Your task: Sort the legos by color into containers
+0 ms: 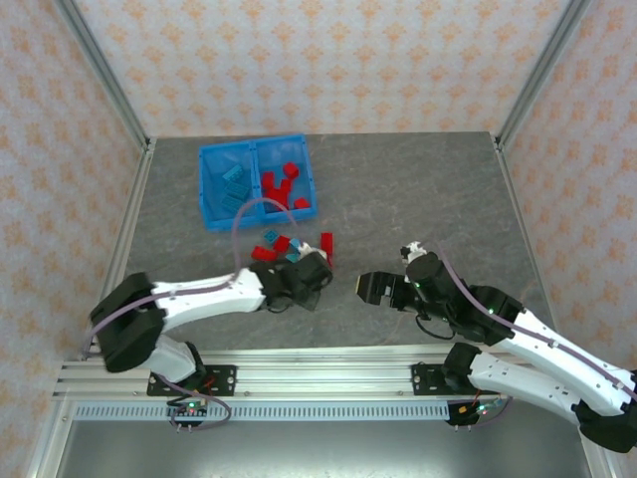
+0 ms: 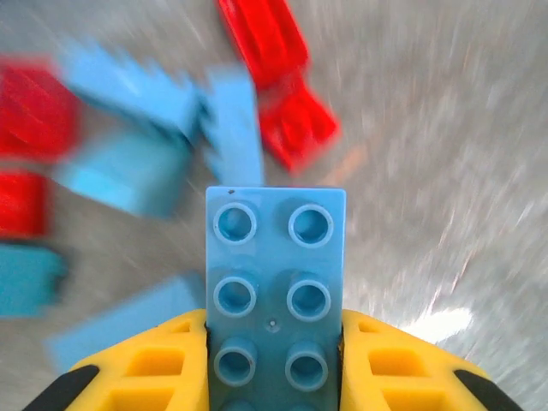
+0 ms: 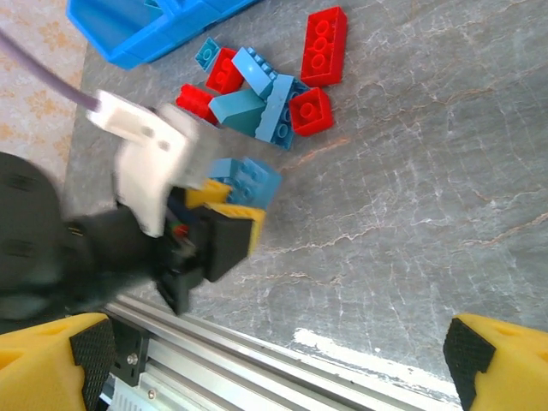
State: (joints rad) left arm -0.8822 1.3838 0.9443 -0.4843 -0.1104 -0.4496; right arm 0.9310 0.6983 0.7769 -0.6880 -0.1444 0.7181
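While the right gripper (image 1: pixel 368 289) hangs with its fingers spread wide over the tabletop right of the middle, the left gripper (image 2: pixel 274 368) pinches a light blue brick (image 2: pixel 276 265) whose lower end is cut off by the frame. Just beyond lie loose red and blue legos (image 3: pixel 265 86) in a pile, smeared by blur in the left wrist view. Toward the far left corner, the bin (image 1: pixel 205 194) holds blue bricks in its left compartment (image 1: pixel 214 164) and red ones in its right compartment (image 1: pixel 275 154).
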